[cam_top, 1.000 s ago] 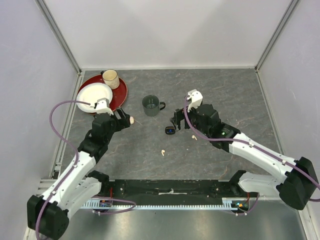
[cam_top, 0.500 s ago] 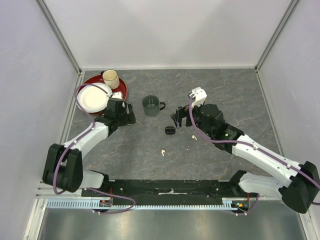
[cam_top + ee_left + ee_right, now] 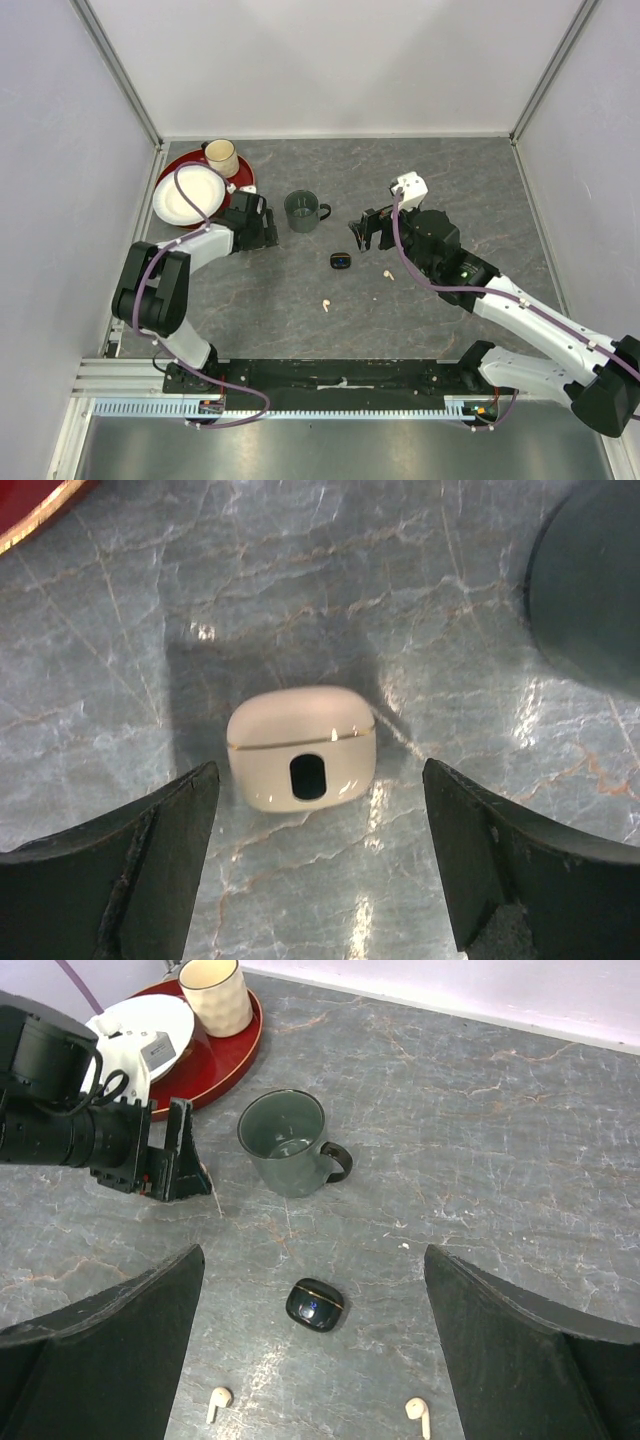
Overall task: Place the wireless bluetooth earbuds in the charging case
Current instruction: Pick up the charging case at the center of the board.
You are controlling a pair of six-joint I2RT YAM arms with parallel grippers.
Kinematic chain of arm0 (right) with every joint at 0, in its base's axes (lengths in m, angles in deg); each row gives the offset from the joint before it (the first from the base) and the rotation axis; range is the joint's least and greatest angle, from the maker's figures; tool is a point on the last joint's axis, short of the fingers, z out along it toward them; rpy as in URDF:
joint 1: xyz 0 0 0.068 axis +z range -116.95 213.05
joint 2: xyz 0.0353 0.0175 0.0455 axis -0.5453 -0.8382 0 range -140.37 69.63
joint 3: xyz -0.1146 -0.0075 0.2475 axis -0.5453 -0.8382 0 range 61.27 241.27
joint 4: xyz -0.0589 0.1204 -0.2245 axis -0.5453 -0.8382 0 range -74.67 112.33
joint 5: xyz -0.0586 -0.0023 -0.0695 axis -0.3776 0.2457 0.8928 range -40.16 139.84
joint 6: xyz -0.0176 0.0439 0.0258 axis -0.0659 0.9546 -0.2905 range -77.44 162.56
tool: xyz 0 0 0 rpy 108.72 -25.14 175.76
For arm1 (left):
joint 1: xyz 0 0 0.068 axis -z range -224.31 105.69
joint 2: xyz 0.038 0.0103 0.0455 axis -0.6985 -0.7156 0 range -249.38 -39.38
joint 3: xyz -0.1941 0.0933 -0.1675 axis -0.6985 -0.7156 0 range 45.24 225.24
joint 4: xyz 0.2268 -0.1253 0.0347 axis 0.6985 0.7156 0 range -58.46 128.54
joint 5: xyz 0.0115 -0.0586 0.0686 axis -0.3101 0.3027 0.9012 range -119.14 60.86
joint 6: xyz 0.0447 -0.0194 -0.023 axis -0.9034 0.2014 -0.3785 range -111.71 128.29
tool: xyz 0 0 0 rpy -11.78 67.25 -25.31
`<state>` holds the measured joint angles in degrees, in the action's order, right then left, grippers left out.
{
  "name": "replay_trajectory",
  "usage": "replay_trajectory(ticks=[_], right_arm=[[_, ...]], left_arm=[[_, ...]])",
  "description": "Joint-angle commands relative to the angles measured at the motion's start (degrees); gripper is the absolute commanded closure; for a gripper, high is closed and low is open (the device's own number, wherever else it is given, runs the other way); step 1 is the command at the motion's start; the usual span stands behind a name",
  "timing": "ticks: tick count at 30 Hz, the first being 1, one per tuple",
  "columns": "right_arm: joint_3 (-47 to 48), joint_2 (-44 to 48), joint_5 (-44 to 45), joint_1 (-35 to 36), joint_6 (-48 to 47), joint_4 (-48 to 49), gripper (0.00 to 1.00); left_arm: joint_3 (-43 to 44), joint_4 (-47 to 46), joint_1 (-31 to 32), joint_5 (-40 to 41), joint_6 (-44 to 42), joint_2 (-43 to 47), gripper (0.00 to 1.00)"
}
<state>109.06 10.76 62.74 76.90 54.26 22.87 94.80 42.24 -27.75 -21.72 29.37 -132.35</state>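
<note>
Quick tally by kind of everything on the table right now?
White stemmed earbuds: 2
Charging cases, glossy black pebble-shaped case and cream rounded case: 2
Drinking vessels, dark green ceramic mug and cream cup: 2
Dishes, round red tray and white plate: 2
Total: 8

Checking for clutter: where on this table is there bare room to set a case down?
Free: the far right of the table, beyond the right claw; the near strip in front of the white earbuds. Crowded: the middle, around the green mug, black case and left claw; the red tray fills the far left.
</note>
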Motion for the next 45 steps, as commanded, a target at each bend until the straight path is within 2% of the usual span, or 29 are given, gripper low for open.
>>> replay_trajectory(ticks=[1, 7, 12, 21, 30, 33, 34, 37, 41, 45], right_arm=[[1.16, -0.63, 0.81, -0.18, -1.07, -0.01, 0.02], [1.43, -0.72, 2.12, -0.26, -1.77, -0.36, 0.02], [1.34, -0.02, 2.83, -0.61, -1.95, -2.03, 0.02], [1.78, -1.16, 2.83, -0.70, -1.42, -2.38, 0.02], [2.31, -1.86, 2.74, -0.79, -1.07, -3.26, 0.02], [2.39, -1.86, 2.91, -0.79, -0.98, -3.26, 0.02], [2.48, -1.77, 3.00, -0.79, -0.89, -3.26, 0.02], [2.57, -1.68, 3.70, -0.88, -0.37, -3.61, 0.02], [2.57, -1.07, 5.90, -1.40, 0.77, -4.14, 0.02], [2.66, -0.54, 6.25, -1.84, 1.48, -4.84, 0.02]], left_arm=[[5.45, 0.11, -0.21, 0.93, -2.53, -2.56, 0.12], [8.88, 3.44, -0.30, 1.63, -3.06, -6.08, 0.15], [8.62, 4.68, -0.21, 2.51, -2.01, -6.17, 0.17], [9.06, 5.82, -0.21, 1.37, -4.99, -6.87, 0.22], [10.64, 7.05, -0.30, 2.07, -6.75, -8.54, 0.37], [10.73, 7.49, -0.30, 1.72, -7.28, -8.72, 0.46], [10.38, 7.41, -0.21, 1.02, -7.37, -8.02, 0.53], [7.75, 6.44, 0.14, -1.52, -7.02, -5.75, 0.60], [3.28, 6.62, 2.68, -3.64, -6.67, -0.65, 0.60], [0.45, 6.79, 8.39, -5.30, -6.14, 3.75, 0.60]])
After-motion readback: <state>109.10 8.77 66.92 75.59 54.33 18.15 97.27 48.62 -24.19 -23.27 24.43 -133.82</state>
